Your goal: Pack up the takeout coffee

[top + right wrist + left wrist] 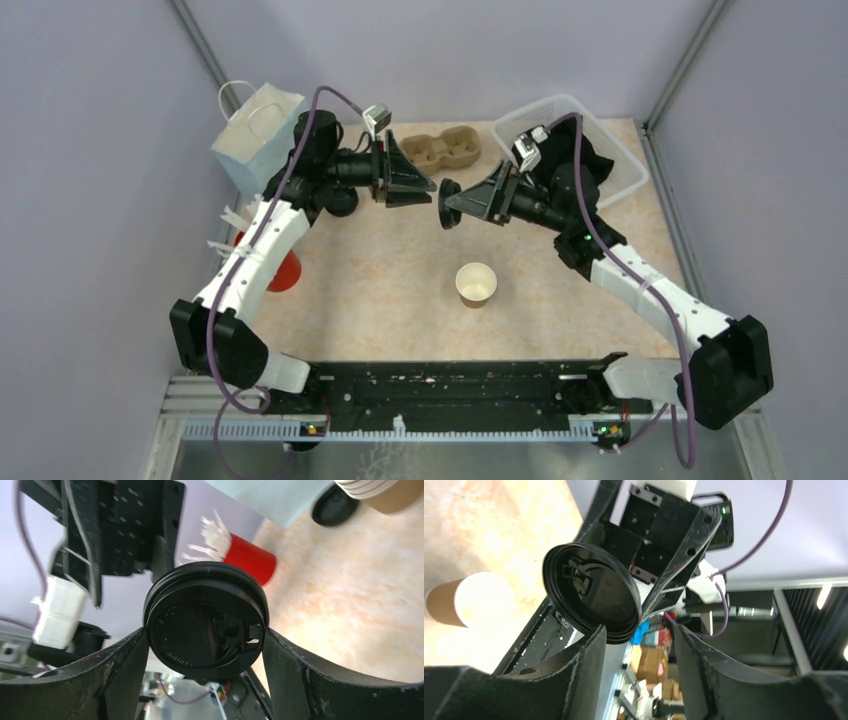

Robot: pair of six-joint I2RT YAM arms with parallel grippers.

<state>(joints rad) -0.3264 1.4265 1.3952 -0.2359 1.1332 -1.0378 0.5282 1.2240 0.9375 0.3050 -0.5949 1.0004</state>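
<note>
Above the middle of the table, a round black plastic lid hangs on edge, gripped across its rim by the right gripper. In the right wrist view those jaws are spread just to the lid's width, with one finger pressed against each side of the rim. Facing it, the left gripper has its jaws wide apart and holds nothing. In its own wrist view the lid's lower rim sits just past one fingertip, and I cannot tell whether they touch.

Nearer the arm bases, a small kraft-brown paper cup, white inside, stands upright and uncovered on the beige speckled table. A second black lid lies flat at the foot of a light blue paper bag. Just beside that lid, part of a stack of kraft-brown cups shows in the corner of the right wrist view, too cut off to tell more. That makes two lids, one single cup and a stack of cups.

One brown two-hole cardboard carrier lies at the far edge, between the bag and one clear plastic bin. One red cup of white sticks stands on the left side, partly hidden by the left arm in the top view.
</note>
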